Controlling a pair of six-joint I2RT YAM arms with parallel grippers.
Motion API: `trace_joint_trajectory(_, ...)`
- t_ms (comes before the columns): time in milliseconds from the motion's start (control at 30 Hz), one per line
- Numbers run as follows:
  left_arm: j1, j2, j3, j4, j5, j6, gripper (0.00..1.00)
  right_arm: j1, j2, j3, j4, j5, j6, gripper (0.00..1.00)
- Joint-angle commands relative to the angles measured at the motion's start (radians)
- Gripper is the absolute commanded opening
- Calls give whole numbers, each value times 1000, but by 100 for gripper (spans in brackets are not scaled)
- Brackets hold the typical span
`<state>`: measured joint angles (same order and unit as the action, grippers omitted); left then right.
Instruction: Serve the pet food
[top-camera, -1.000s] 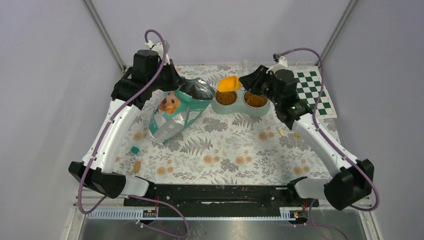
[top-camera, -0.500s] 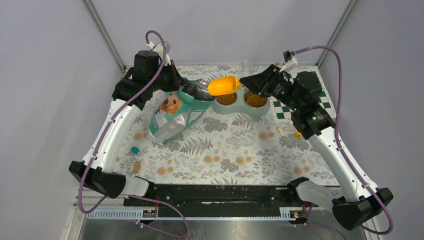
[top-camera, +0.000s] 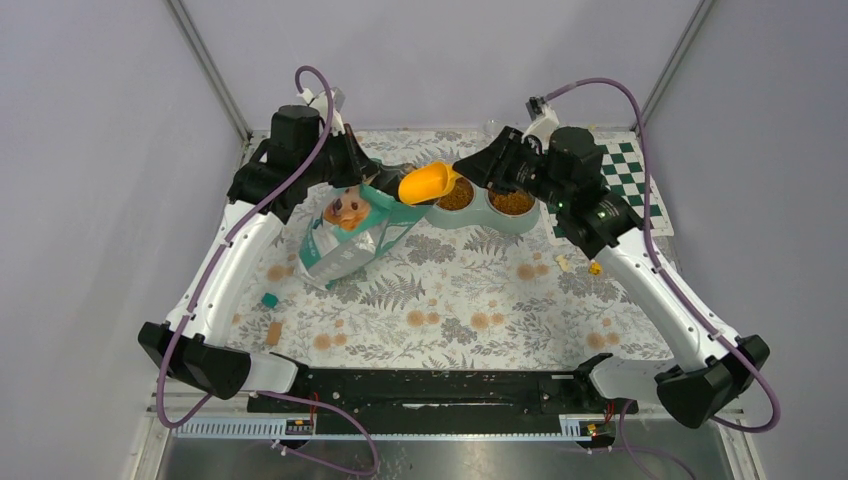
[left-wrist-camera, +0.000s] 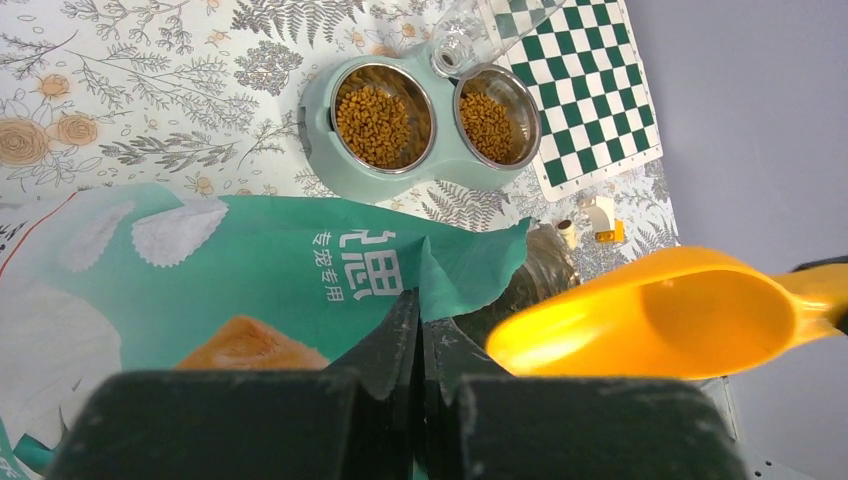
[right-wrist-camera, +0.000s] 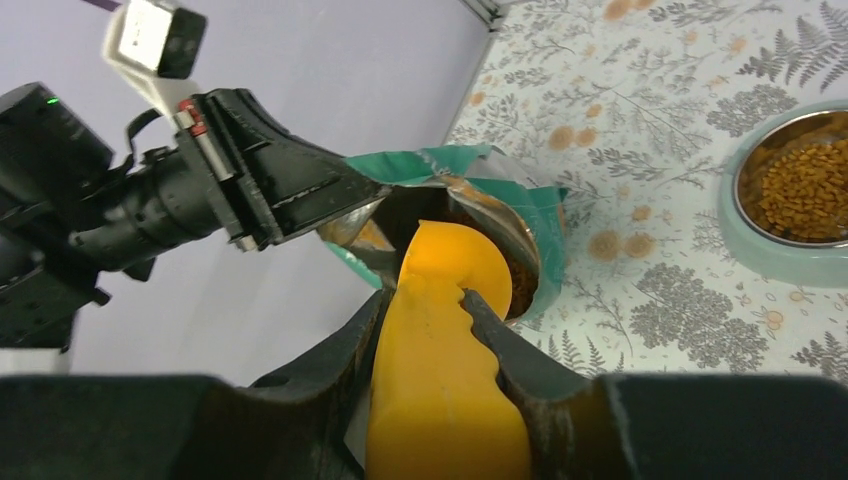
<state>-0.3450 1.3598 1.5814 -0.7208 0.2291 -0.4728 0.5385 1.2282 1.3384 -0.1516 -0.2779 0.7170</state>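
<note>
The pet food fills both cups (top-camera: 456, 196) (top-camera: 512, 202) of a mint double bowl (top-camera: 480, 222); it also shows in the left wrist view (left-wrist-camera: 382, 110). More kibble (right-wrist-camera: 520, 285) lies inside the open teal bag (top-camera: 345, 235). My left gripper (top-camera: 372, 178) (left-wrist-camera: 420, 300) is shut on the bag's top rim (left-wrist-camera: 470, 265) and holds the mouth open. My right gripper (top-camera: 470, 170) (right-wrist-camera: 425, 295) is shut on the handle of the orange scoop (top-camera: 425, 183) (right-wrist-camera: 445, 380). The scoop's cup looks empty (left-wrist-camera: 660, 325) and sits at the bag's mouth, tip pointing in.
A green-and-white checkered mat (top-camera: 630, 185) lies at the far right. A clear container (top-camera: 495, 128) stands behind the bowl. A small teal piece (top-camera: 269, 299) and a brown piece (top-camera: 273, 333) lie near left; small bits (top-camera: 595, 268) lie right of the bowl.
My right arm has carried the scoop left, from above the left bowl cup to the bag's open mouth. My left gripper has kept hold of the bag's rim.
</note>
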Motion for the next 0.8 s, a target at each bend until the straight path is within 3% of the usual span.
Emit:
trace_joint_trajectory(0,5,-54,9,88,44,-18,0,28,49,92,-53,62,-58,4)
trace_joint_trajectory(367,6,-46,20,96,34,-25,0,130,246,193,-93,79,-152,4)
trace_joint_trajectory(767,5,-47,14,95,18,-19,0,215,541,272,-89,76,-140,1)
